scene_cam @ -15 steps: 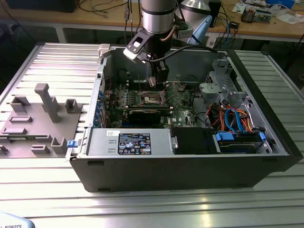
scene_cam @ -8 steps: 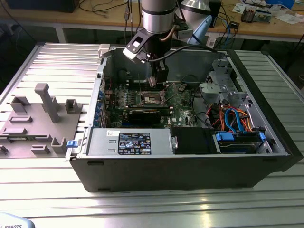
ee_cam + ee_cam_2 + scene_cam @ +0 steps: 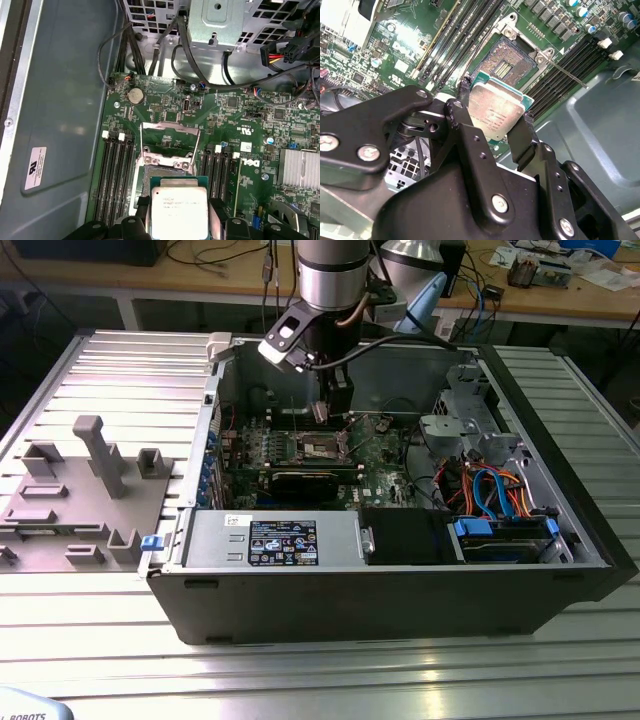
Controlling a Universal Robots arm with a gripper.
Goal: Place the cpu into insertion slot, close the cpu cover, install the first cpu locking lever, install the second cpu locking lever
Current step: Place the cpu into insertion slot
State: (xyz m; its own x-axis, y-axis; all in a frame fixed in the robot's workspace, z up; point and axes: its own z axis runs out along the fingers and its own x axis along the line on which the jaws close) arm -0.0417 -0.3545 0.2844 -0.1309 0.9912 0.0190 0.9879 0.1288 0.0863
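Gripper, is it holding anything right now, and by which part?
Yes. The gripper holds the cpu, pinched by two opposite edges with its metal top showing, close to the uncovered insertion slot.

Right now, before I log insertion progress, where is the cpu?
In both wrist views the cpu is clamped in the gripper, not yet seated, close by the bare insertion slot that lies between the two banks of memory slots.
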